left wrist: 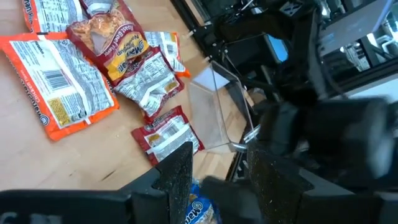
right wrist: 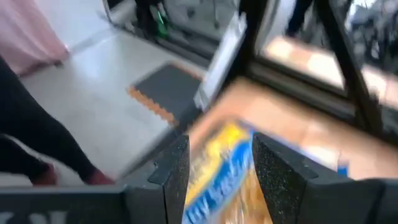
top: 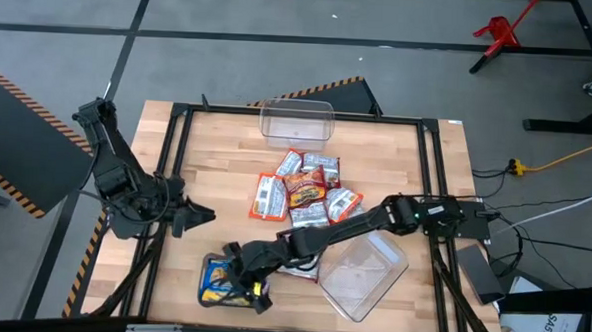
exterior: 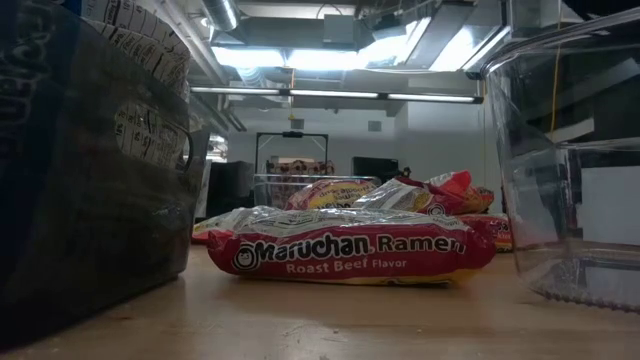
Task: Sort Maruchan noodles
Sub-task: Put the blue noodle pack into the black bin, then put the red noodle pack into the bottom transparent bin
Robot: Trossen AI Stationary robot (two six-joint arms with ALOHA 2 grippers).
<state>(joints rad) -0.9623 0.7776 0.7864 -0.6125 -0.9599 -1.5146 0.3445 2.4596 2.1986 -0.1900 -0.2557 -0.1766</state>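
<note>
Several Maruchan packets lie in a heap (top: 305, 191) at mid-table: orange-red ones (left wrist: 59, 93) and red roast-beef ones (exterior: 350, 255), flat on the wood. One red-and-white packet (top: 302, 267) lies under my right arm. My right gripper (top: 248, 280) reaches to the near-left part of the table and is part open above a tub that holds a blue-and-yellow packet (top: 219, 282). In the low view that tub's dark side stands tall close by. My left gripper (top: 196, 218) waits open at the table's left edge, touching nothing. My right gripper holds nothing between its two fingers (right wrist: 177, 177), coming at the packet level from the table's right. The packet lies below the fingertips. It lies in the tub.
A clear tub (top: 296, 121) stands at the far edge, and a second one (top: 363, 274) sits near-right, beside my right arm. A black frame (top: 171, 161) runs around the tabletop. A person's dark-clothed legs (right wrist: 37, 143) show beyond the table.
</note>
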